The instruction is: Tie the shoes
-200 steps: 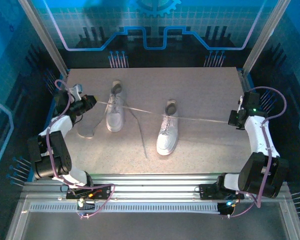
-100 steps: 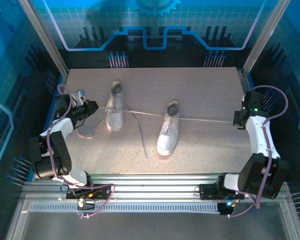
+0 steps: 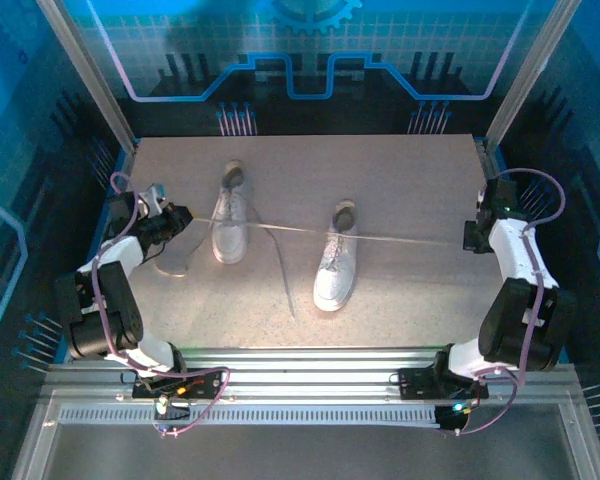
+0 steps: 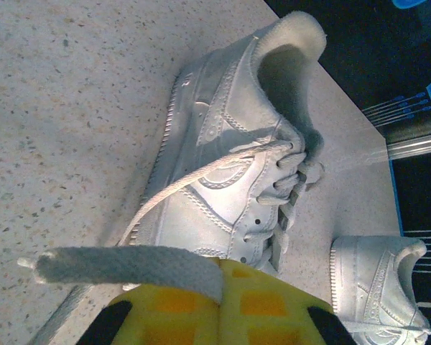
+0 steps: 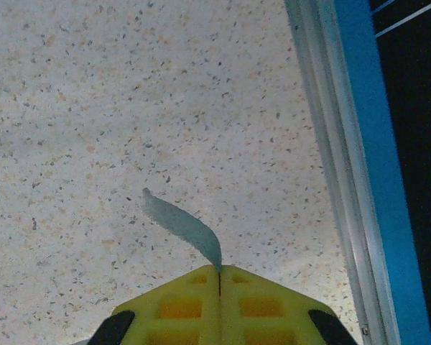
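Left gripper [image 3: 175, 218] and right gripper [image 3: 470, 238] clamped on lace ends, line taut across the table

Speckled beige table [image 3: 400, 170], bare along the far strip and the near strip. Open room between the shoes and on the right side, up to the metal rail [image 5: 330, 144] and the blue border.

Left shoe [image 3: 230, 225] left of centre toward the far side, toe pointing near, dark heel opening far. Right shoe [image 3: 337, 265] nearer and to the right, same heading, well apart from the first. Both plain white, any marking too small to read.

Left gripper low at the left edge, near the left shoe, yellow pads pressed together on a flat white lace end [image 4: 122, 262]. Right gripper at the right edge, well apart from both shoes, pinched shut on a short lace tip [image 5: 183, 226].

Taut lace [image 3: 400, 238] stretched from one gripper to the other, passing over the left shoe and running through the right shoe's top eyelets. Slack lace [image 3: 283, 275] trailing over the table from beside the left shoe toward the near side.
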Robot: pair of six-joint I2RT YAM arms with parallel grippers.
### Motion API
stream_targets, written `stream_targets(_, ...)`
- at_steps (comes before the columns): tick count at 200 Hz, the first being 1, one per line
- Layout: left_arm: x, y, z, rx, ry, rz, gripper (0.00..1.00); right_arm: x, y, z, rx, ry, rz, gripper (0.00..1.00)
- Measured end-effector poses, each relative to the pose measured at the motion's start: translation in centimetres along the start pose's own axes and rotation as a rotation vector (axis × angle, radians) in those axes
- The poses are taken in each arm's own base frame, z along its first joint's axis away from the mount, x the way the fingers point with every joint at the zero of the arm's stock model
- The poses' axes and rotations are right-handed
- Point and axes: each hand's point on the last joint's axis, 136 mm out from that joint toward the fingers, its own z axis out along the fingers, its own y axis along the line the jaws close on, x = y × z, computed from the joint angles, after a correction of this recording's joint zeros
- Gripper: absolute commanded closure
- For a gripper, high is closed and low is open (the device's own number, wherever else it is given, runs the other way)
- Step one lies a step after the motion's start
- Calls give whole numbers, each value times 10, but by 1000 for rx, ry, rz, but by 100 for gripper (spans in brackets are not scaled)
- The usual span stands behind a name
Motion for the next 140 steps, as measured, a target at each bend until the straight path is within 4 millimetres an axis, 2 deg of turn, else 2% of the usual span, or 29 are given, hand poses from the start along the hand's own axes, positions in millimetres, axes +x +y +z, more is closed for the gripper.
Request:
stream_targets(45, 9, 8, -6, -53, -11, -12, 100, 1, 4, 4, -18, 9, -4, 100)
stream_targets(64, 14, 2, -10, -83, -16, 10, 100, -2, 7, 3, -40, 12, -6, 100)
stream_targets(77, 20, -15, -10, -99, -15, 70, 100, -8, 10, -1, -56, -1, -11, 100)
stream_targets(91, 32, -46, -10, -89, -3, 162, 100, -17, 16, -7, -66, -23, -26, 100)
stream_targets(108, 56, -91, -10, -40, 24, 283, 100, -24, 36, -14, -103, -49, -68, 100)
stream_targets(121, 75, -117, -12, -7, 46, 353, 100, -23, 54, -19, -138, -52, -108, 98)
stream_targets(129, 86, -127, -13, 6, 56, 384, 100, -22, 67, -22, -158, -52, -137, 96)
stream_targets(140, 102, -131, -13, 8, 77, 411, 100, -19, 82, -26, -183, -52, -173, 93)
